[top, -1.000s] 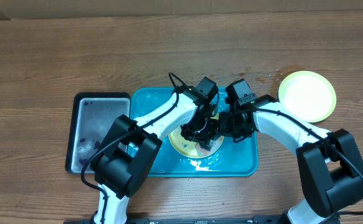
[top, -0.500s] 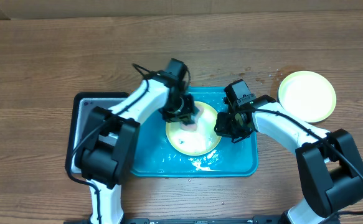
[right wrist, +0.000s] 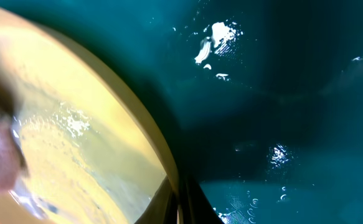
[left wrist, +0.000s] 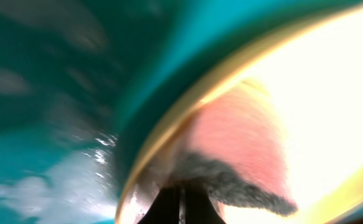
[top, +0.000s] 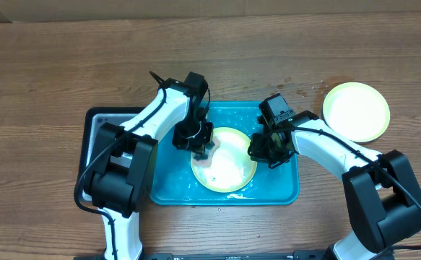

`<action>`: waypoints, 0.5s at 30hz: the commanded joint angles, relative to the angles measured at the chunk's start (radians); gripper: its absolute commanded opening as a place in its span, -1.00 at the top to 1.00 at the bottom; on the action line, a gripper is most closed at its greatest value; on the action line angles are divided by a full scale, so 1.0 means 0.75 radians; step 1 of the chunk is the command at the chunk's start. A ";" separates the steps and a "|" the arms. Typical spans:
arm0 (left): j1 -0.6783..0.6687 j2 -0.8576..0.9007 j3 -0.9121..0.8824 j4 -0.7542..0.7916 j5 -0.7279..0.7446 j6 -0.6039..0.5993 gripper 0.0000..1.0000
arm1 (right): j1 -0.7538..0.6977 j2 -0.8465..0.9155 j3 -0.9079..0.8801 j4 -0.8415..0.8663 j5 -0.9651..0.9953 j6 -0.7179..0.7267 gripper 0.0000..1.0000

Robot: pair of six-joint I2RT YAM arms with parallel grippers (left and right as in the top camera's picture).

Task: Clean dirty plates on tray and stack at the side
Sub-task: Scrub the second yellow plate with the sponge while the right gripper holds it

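Note:
A pale yellow-green plate (top: 228, 170) lies in the wet turquoise tray (top: 276, 184). My left gripper (top: 201, 148) is shut on a pink sponge with a dark grey scrub face (left wrist: 243, 149) and presses it on the plate's left rim (left wrist: 169, 118). My right gripper (top: 257, 153) is shut on the plate's right rim. In the right wrist view the rim (right wrist: 159, 155) runs down between the closed fingers, and the tray floor (right wrist: 281, 93) glistens beside it. A second pale plate (top: 356, 110) sits on the table to the right of the tray.
A smaller black tray (top: 93, 126) lies against the turquoise tray's left side, partly under my left arm. Water drops (top: 304, 90) spot the wooden table near the tray's far right corner.
My left gripper has carried the sponge from the middle of the plate up and across to its left rim. The right gripper has kept its hold on the rim.

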 commanded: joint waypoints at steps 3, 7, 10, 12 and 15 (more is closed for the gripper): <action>0.007 0.048 -0.036 -0.037 0.400 0.260 0.91 | -0.007 -0.010 0.012 0.010 0.020 0.007 0.92; -0.009 0.048 -0.036 -0.023 0.520 0.259 0.91 | -0.007 -0.010 0.012 0.007 0.020 0.007 0.92; -0.031 0.048 -0.036 -0.019 0.520 0.234 0.92 | -0.007 -0.010 0.012 0.007 0.020 0.007 0.92; -0.048 0.048 -0.036 -0.012 0.520 0.229 0.92 | -0.007 -0.010 0.012 0.007 0.020 0.007 0.92; -0.085 0.048 -0.036 0.021 0.519 0.191 0.92 | -0.007 -0.010 0.012 0.007 0.020 0.007 0.92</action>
